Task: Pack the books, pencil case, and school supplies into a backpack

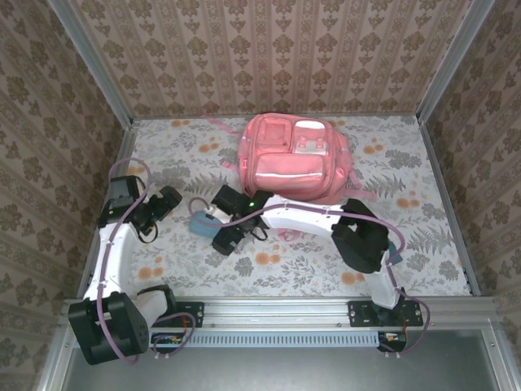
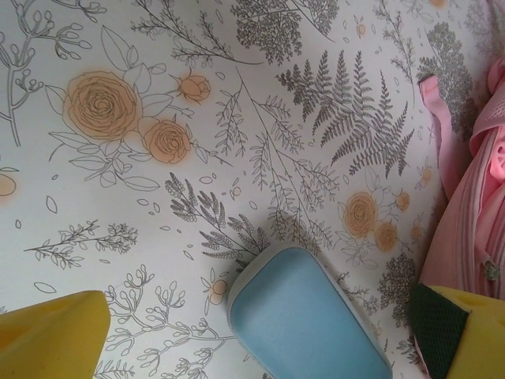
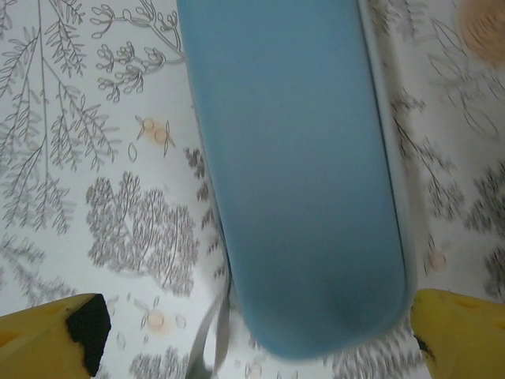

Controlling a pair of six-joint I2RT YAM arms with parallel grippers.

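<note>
Shows left pincer (image 2: 252,339) released off to the left and right pincer (image 3: 256,339) released above the blue pencil case (image 3: 292,174), likely readying transfer to backpack (image 1: 293,159).

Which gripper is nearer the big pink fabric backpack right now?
Right. The right gripper sits just off the near-left corner of the pink fabric backpack, at the light-blue oblong pencil case; the left gripper is farther left, beyond the case.

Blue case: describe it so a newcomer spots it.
Find the pink backpack at the far side of the floral table. Nearer and to its left lies the blue case. It alone is smooth, rounded and light blue.
</note>
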